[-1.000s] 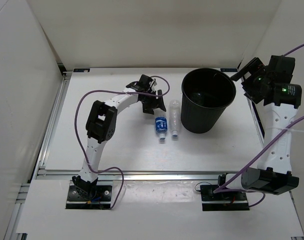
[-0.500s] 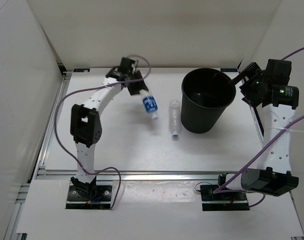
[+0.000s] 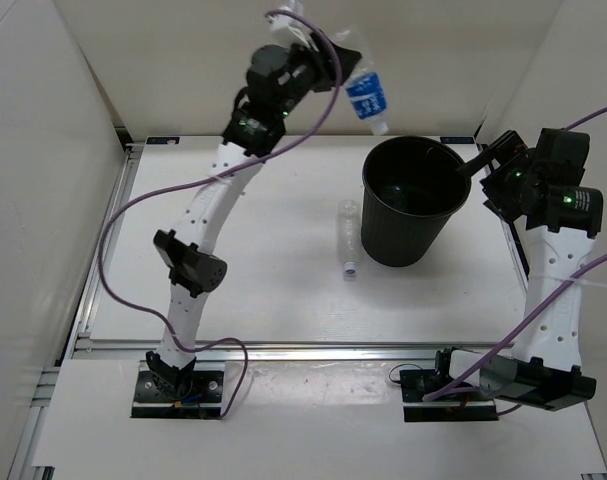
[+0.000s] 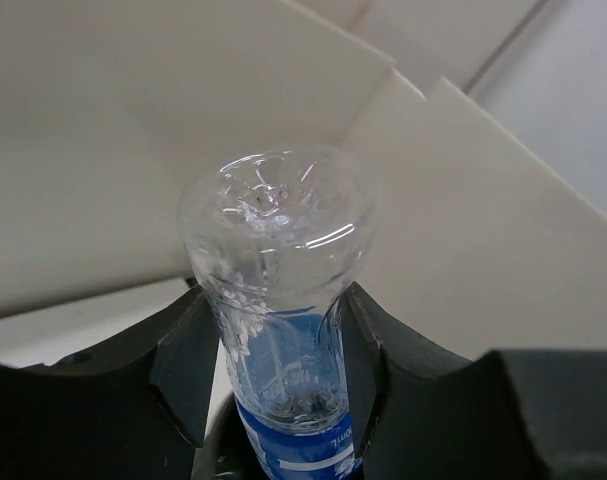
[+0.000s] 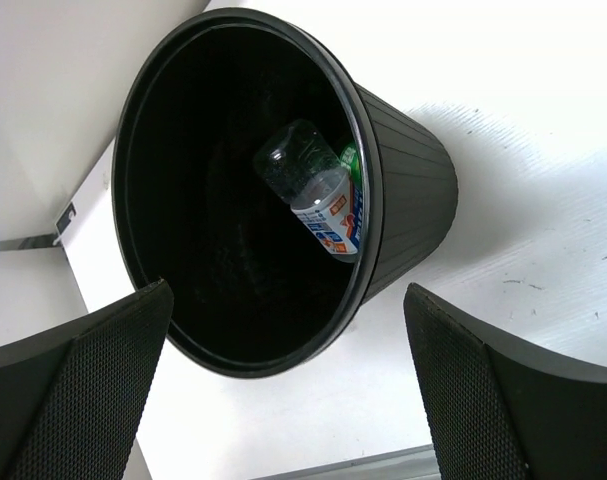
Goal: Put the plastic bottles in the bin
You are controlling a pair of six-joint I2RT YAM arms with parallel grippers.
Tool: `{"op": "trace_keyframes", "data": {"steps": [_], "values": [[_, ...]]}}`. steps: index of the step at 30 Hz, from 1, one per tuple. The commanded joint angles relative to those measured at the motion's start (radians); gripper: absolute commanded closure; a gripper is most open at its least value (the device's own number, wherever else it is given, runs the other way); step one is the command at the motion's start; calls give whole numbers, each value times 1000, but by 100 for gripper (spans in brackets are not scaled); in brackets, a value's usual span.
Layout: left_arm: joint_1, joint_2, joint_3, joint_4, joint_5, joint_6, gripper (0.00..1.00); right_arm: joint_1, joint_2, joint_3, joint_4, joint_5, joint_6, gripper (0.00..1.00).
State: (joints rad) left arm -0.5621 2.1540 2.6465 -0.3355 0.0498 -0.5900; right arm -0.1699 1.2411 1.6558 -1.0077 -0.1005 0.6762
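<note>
High above the table, my left gripper (image 3: 341, 70) is opening around the clear bottle with a blue label (image 3: 367, 97). The bottle hangs tilted, white cap down, over the far left rim of the black bin (image 3: 408, 240). In the left wrist view its clear base (image 4: 276, 200) points at the camera, between both fingers (image 4: 368, 350). A plain clear bottle (image 3: 349, 237) lies on the table against the bin's left side. Inside the bin (image 5: 413, 170) lies a short bottle with a colourful label (image 5: 323, 205), a sliver of green beside it. My right gripper (image 3: 486, 165) (image 5: 293, 400) stands open at the bin's right rim, holding nothing.
White enclosure walls (image 3: 43, 180) stand on the left, the back and the right. An aluminium rail (image 3: 283, 348) runs along the table's near edge. A purple cable (image 3: 133, 215) loops off the left arm.
The left gripper shut on the blue-label bottle on the table and carried it up and to the right, over the bin's rim. The right gripper has barely moved.
</note>
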Motion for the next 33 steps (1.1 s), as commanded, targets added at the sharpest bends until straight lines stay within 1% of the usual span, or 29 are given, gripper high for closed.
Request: {"op": "trace_keyframes", "data": {"steps": [1,3,5,6,7,9,10,11,12,13,14,15,16,17,18,19,20,21,22,24,25,26,31,33], "values": [[-54,102,-51,171,105,-28,44,-11,-38,-1,-17,12,-20,0],[-76,112,-40,182,122,-28,44,-11,-48,-1,-40,21,-41,0],[-76,87,-92,182,153,-4,38,-22,-58,-1,-40,21,-50,0],[-76,69,-114,182,163,11,30,-22,-68,-1,-40,21,-50,0],[-76,17,-158,182,186,33,0,-34,-77,-22,-40,21,-50,0],[-59,-46,-209,182,208,118,0,-43,-87,-37,-40,21,-50,0],[-44,-121,-245,182,209,137,0,-43,-88,-51,-40,21,-50,0],[-30,-172,-357,182,191,151,0,-43,-88,-51,-40,21,-50,0],[-16,-230,-434,182,142,177,0,-52,-98,-65,-40,12,-50,0],[-7,-288,-515,182,-19,177,0,-52,-107,-65,-40,12,-50,0],[7,-392,-669,182,-87,177,0,-52,-118,-80,-40,12,-50,0],[19,-432,-741,182,-122,177,0,-52,-118,-91,-40,12,-50,0],[52,-466,-810,182,-122,188,0,-62,-127,-106,-40,12,-50,0],[71,-514,-935,182,-69,173,0,-62,-127,-106,-40,12,-50,0],[89,-528,-994,182,-26,159,0,-62,-137,-117,-40,12,-50,0],[129,-528,-1043,182,31,88,0,-62,-137,-128,-40,12,-50,0],[145,-517,-1113,182,150,55,0,-62,-137,-128,-40,12,-50,0],[154,-499,-1140,182,200,20,0,-62,-137,-128,-40,12,-50,0],[154,-479,-1161,182,244,19,0,-62,-137,-128,-40,12,-50,0],[154,-381,-1197,182,362,10,0,-62,-137,-128,-31,2,-50,0],[154,-381,-1197,182,363,10,0,-62,-137,-128,-31,2,-50,0],[154,-340,-1209,182,377,10,0,-62,-137,-119,-31,2,-50,0],[131,-232,-1209,182,386,10,0,-62,-127,-80,-40,-7,-50,0],[122,-188,-1209,182,386,-11,0,-62,-127,-68,-40,-17,-61,0]]}}
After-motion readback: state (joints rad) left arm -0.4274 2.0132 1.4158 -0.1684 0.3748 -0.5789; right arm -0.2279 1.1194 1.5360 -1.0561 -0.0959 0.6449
